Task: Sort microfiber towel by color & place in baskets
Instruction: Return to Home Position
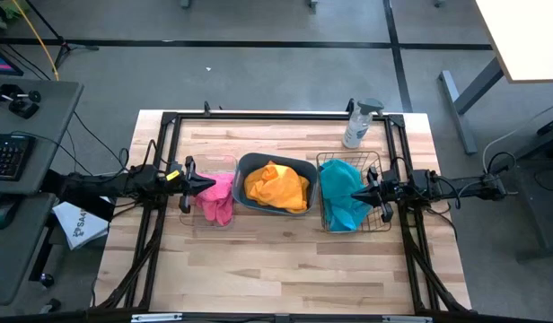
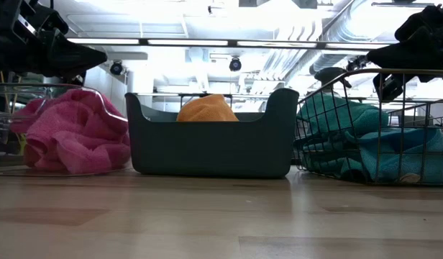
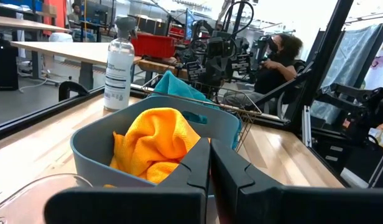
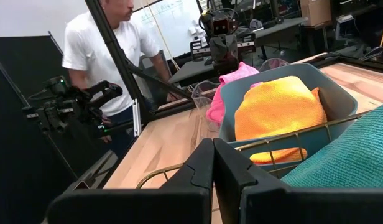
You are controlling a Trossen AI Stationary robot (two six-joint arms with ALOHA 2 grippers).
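Observation:
The hot pink towel (image 1: pixel 215 198) lies heaped in the clear plastic box (image 1: pixel 230 161) on the table's left, spilling over its rim. An orange-yellow towel (image 1: pixel 276 187) fills the dark teal tub (image 1: pixel 245 166) in the middle. The turquoise towel (image 1: pixel 342 195) sits in the wire-mesh basket (image 1: pixel 381 220) on the right. My left gripper (image 1: pixel 203 183) hovers shut above the pink towel, level, pointing right. My right gripper (image 1: pixel 355 191) hovers shut above the turquoise towel, level, pointing left. In the low view both grippers (image 2: pixel 96 56) (image 2: pixel 376 54) stay clear above the cloths.
A clear spray bottle (image 1: pixel 358 123) stands at the table's far edge behind the wire basket. The near half of the wooden table (image 1: pixel 285 269) is bare. A black frame (image 1: pixel 276 115) runs round the tabletop. A person (image 4: pixel 117 56) stands beyond the table's left side.

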